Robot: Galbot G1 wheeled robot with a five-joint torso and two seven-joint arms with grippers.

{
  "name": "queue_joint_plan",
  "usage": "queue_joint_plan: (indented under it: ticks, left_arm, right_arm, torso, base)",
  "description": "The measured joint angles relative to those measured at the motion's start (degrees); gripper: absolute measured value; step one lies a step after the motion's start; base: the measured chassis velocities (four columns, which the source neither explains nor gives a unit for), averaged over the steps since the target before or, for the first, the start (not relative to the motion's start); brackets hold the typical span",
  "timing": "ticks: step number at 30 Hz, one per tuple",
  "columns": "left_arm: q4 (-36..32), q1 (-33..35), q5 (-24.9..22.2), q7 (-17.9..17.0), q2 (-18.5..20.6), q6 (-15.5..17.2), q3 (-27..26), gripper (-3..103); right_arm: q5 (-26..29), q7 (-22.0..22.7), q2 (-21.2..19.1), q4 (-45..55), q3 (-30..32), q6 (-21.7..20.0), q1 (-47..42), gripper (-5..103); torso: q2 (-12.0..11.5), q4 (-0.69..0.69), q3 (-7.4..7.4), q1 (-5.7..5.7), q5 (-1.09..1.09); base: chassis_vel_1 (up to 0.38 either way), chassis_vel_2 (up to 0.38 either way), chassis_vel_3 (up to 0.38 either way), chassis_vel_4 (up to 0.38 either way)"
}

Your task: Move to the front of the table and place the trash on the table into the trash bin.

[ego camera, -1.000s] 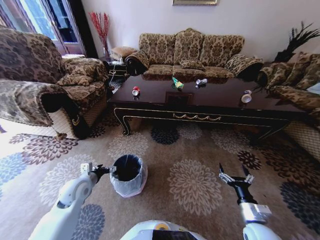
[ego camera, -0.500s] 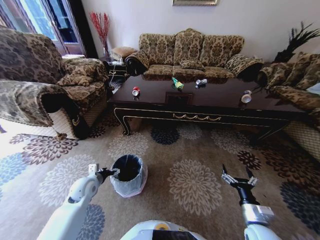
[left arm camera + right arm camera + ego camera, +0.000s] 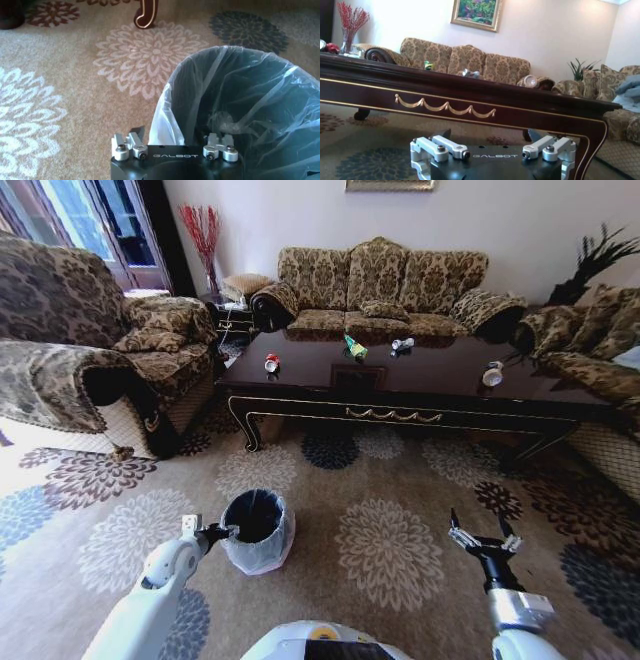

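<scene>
Table — long, dark, glossy, gold trim — stands across the carpet ahead, well apart from the robot, sofas on three sides. All four pieces of trash lie on its top: red-and-white can near the left end, green wrapper and small silvery bottle toward the far edge at the middle, beige-and-white bottle toward the right end.

Trash bin, black with a whitish liner, sits on the carpet on the robot's near left, well short of the table.

Left gripper is at the bin's near rim; the left wrist view suggests the fingers straddle the liner edge, jaws parted and holding nothing that I can see. Right gripper is low over the carpet on the right, fingers spread wide, empty, facing the table's apron.

Judgement — approach stage, nothing binned. To do it well: close on the table's front squarely, stop short of the apron so the right arm can rise clear over the edge, and mind the left arm near the bin — a nudge could tip it.
</scene>
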Motion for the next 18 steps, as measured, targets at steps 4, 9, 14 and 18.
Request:
queue_joint_plan:
  ticks: [4,9,14,18]
  left_arm:
    - [0.15,-0.05,0.09,-0.01,-0.17,-0.03,0.1,56]
    - [0.26,-0.08,0.5,-0.12,-0.35,-0.05,0.16,34]
    - [-0.15,0.02,0.97,-0.2,-0.48,-0.06,0.15,23]
    - [-1.2,0.34,2.31,-0.23,-1.17,-0.02,0.08,4]
  right_arm:
    - [0.13,0.0,-0.1,-0.15,0.14,0.07,0.12,100]
    - [0.28,0.0,-0.2,-0.25,0.38,0.11,0.19,100]
    - [0.34,0.0,-0.24,-0.31,0.5,0.21,0.2,100]
    - [0.35,0.0,-0.23,-0.32,0.49,0.24,0.21,100]
  torso:
    - [0.01,0.0,0.01,0.0,0.0]
    - [0.02,0.0,0.02,0.0,0.01]
    - [0.02,0.0,0.03,0.0,0.0]
    - [0.02,0.01,0.03,0.0,0.0]
  base:
    - [0.0,0.0,0.0,0.0]
    - [0.0,0.0,0.0,0.0]
    - [0.0,0.0,0.0,0.0]
    - [0.0,0.0,0.0,0.0]
